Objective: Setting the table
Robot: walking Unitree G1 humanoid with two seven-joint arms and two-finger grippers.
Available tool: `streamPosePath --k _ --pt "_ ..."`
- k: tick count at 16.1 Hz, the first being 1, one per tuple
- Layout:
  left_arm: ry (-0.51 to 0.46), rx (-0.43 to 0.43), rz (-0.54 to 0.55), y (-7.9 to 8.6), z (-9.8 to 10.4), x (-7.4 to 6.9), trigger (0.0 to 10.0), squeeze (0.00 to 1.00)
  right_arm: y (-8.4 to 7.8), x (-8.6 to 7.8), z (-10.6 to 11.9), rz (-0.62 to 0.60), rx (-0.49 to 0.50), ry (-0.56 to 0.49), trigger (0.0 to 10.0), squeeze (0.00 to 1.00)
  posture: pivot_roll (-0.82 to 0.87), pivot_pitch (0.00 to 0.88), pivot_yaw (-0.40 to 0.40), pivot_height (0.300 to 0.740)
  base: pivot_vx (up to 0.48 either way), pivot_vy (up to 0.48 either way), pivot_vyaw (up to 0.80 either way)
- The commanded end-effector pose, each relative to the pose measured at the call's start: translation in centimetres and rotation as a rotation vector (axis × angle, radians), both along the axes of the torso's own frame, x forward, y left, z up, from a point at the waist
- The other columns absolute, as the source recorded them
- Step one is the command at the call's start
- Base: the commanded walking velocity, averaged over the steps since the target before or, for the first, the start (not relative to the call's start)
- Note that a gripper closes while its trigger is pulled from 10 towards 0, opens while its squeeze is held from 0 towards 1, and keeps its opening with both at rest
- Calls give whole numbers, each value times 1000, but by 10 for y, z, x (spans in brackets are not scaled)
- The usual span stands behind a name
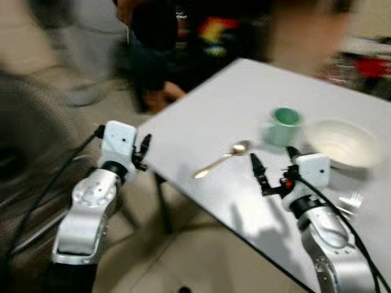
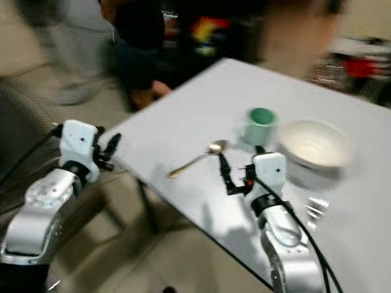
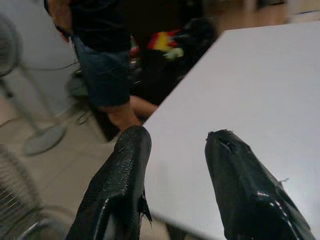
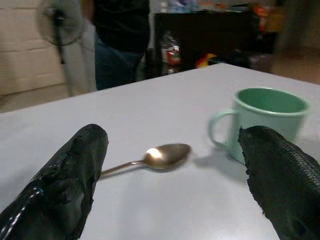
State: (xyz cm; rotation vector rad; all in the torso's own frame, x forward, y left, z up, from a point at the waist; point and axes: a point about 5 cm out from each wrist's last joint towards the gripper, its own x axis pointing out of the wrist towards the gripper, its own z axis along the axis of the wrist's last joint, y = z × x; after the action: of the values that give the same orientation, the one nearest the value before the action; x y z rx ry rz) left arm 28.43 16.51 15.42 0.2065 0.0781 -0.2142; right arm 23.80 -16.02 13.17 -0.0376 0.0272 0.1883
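Observation:
A white table (image 1: pixel 244 97) holds a gold spoon (image 1: pixel 223 159), a green mug (image 1: pixel 286 123) and a white bowl (image 1: pixel 343 144) to the mug's right. My right gripper (image 1: pixel 275 163) hovers open well above the table, on the near side of the mug. In the right wrist view the spoon (image 4: pixel 160 157) and the mug (image 4: pixel 265 120) lie ahead of its spread fingers (image 4: pixel 75 170). My left gripper (image 1: pixel 143 152) is open at the table's left corner, well above the tabletop's height. The left wrist view shows the tabletop (image 3: pixel 250 90) beyond its fingertips (image 3: pixel 132 150).
A person (image 3: pixel 105 60) in dark shorts stands at the table's far left side. A standing fan (image 4: pixel 60 25) is behind, and another fan's base (image 3: pixel 42 140) rests on the floor. Something small and shiny (image 2: pixel 314 209) lies near the bowl, too blurred to name. Table legs (image 1: pixel 162 204) show under the corner.

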Motion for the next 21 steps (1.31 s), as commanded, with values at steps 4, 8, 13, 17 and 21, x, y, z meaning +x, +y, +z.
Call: streamPosePath --k 4,8,13,17,21 --pt "19 23 8 2 -4 -3 10000 0 1 0 4 0 8 -29 10000 0 27 0 51 740 0 0 800" --pt "47 14 -2 1 -8 -14 10000 0 3 17 1 27 27 -35 10000 0 75 0 6 740 0 0 800" --pt "42 24 9 3 -4 -26 10000 0 6 25 1 55 52 -32 10000 0 96 0 -2 740 0 0 800" --pt "45 -21 12 1 0 -19 10000 0 7 14 -4 58 118 12 10000 0 72 0 29 740 0 0 800" --pt "35 -44 18 1 3 -16 10000 1000 3 6 -7 31 190 24 10000 0 65 0 45 740 0 0 780"
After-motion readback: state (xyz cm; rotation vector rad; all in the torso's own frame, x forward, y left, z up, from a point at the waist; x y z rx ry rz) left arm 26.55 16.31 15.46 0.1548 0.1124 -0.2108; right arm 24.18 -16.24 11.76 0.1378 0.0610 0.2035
